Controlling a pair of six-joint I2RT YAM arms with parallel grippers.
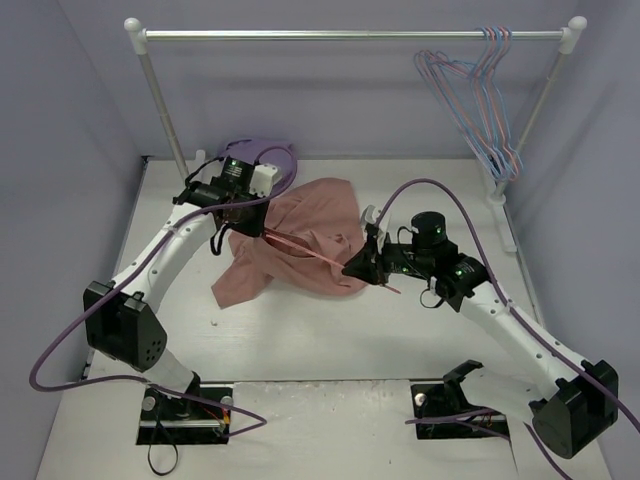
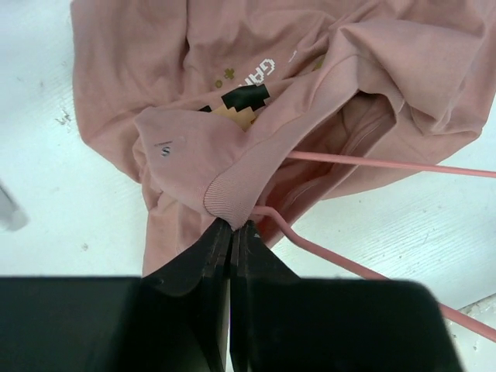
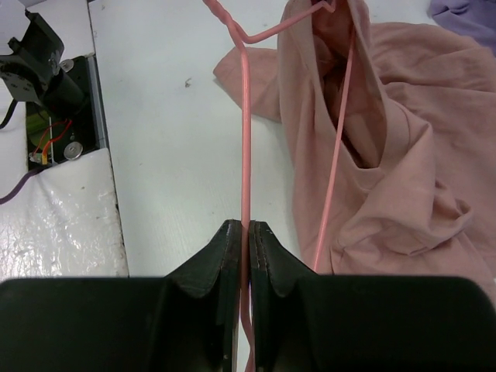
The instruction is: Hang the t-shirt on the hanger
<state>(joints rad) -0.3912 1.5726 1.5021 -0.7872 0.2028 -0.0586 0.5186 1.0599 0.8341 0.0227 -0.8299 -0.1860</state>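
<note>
Pinching the ribbed collar of the t-shirt, my left gripper has its jaws closed tight on the fabric, at about 10 o'clock from the table's middle. My right gripper is clamped on one straight wire of the hanger, at about 3 o'clock from the shirt. The hanger's other wire runs into the shirt's opening, and its twisted neck shows at the top of my right wrist view. The shirt lies crumpled on the table between my two grippers, printed side partly up. Beyond it, at 11 o'clock, lies a purple garment. Farthest off, at 1 o'clock, blue hangers hang on the rail.
</note>
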